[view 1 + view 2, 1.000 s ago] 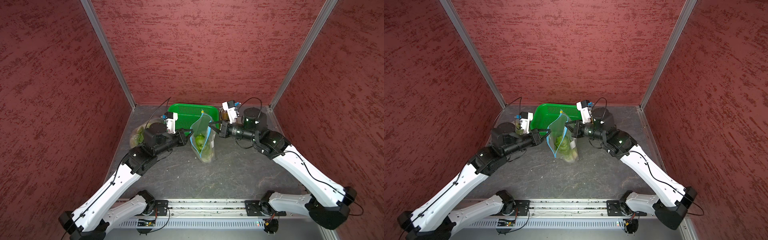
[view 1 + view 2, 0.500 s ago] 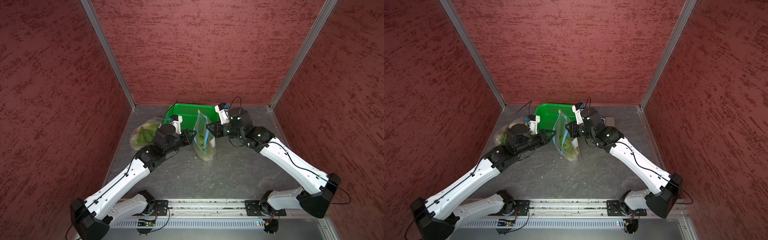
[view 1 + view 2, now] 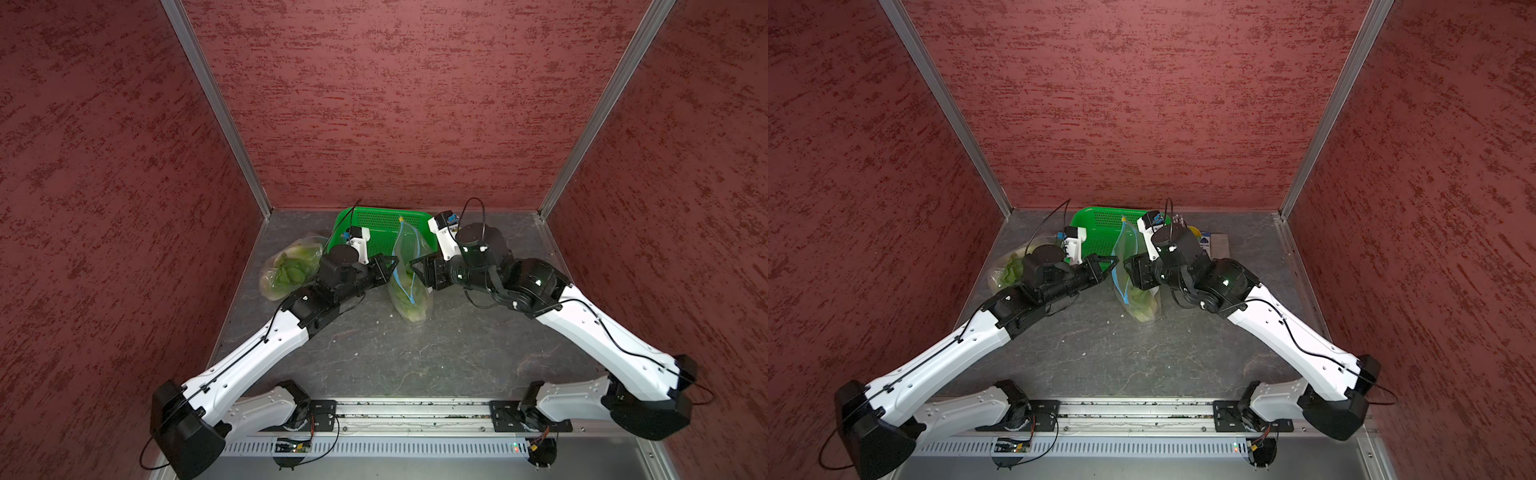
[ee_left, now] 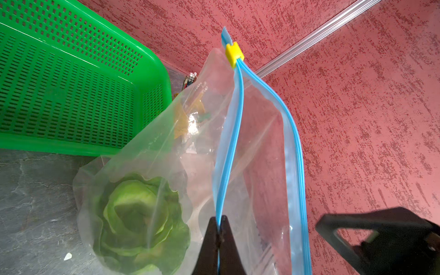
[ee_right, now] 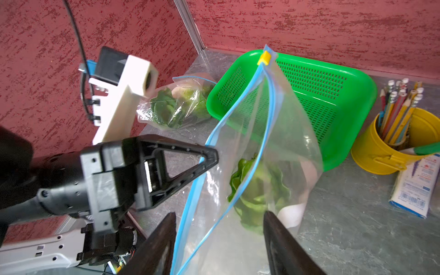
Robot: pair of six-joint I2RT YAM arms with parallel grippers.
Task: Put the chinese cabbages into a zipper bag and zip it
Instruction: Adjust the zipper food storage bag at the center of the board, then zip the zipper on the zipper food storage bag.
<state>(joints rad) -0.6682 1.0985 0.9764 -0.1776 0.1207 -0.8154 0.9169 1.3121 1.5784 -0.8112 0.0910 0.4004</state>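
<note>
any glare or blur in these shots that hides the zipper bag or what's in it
Left wrist view: one small white glare spot on the zipper bag, otherwise crisp, the cabbage clear through the plastic. Right wrist view: the left arm's white camera mount is smeared, the right gripper soft and dark, the bag readable. In both top views: even light, no glare, the bag small.

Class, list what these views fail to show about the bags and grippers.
- Count of chinese cabbages in the zipper bag: both wrist views, creased plastic and glare hide all beyond one head.
- Second bag: both top views, the left arm covers part; zipped or not, unclear.
- Right gripper: right wrist view, the lower edge cuts off its open fingers; contact with the bag unclear.
</note>
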